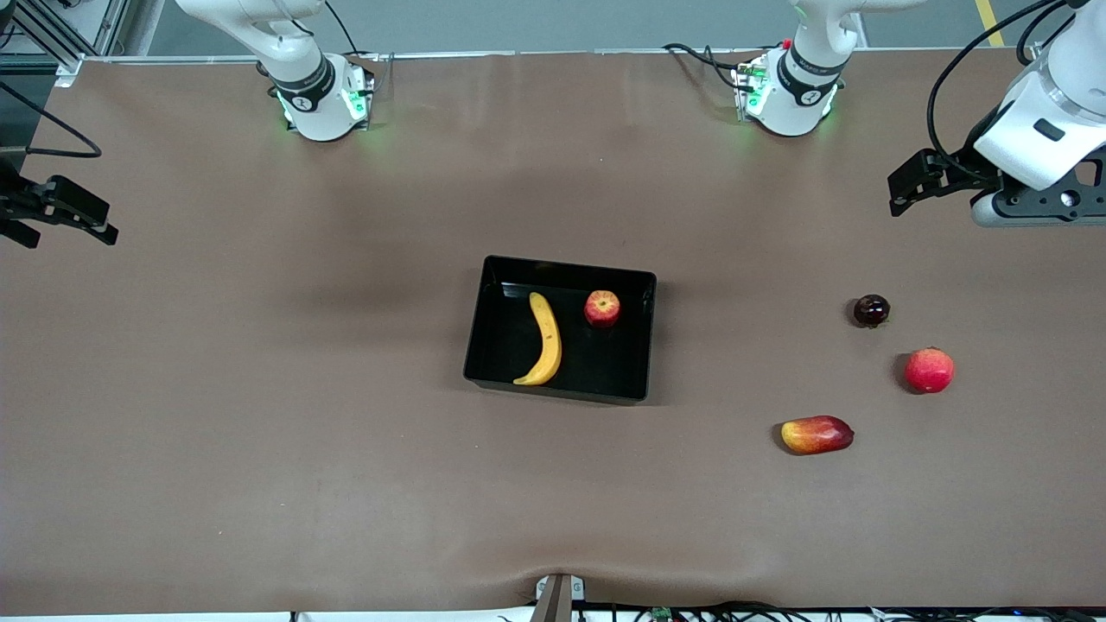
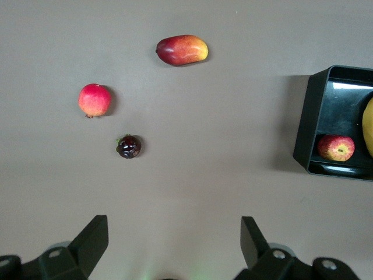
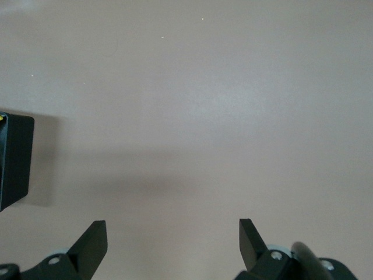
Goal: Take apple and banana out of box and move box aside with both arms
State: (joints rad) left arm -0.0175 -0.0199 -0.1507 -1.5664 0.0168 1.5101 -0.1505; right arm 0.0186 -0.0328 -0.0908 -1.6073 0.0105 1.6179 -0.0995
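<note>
While the right arm waits at its end of the worktop (image 1: 259, 484) and the left arm is already moving, the black box (image 1: 484, 345) sits at its middle with two fruits inside: one banana (image 1: 546, 341) and one small red apple (image 1: 601, 308). The banana lies on the box floor with its long axis running toward and away from the front camera, its bow bulging toward the left arm's end and its tips curling toward the right arm's end. The apple rests beside it, toward the left arm's end, apart from the banana and farther from the front camera than the banana's lower tip.

Three more fruits lie loose on the worktop toward the left arm's end, well apart from the box: one dark round fruit (image 1: 871, 310), one plain red round fruit (image 1: 929, 371) and one oblong red-and-yellow fruit (image 1: 816, 434), which is nearest the front camera.

The left hand (image 2: 175, 248) hangs over the worktop at its own end, fingers spread wide and holding nothing. The right hand (image 3: 173, 245) hangs over the bare worktop at its end, likewise spread and holding nothing.
</note>
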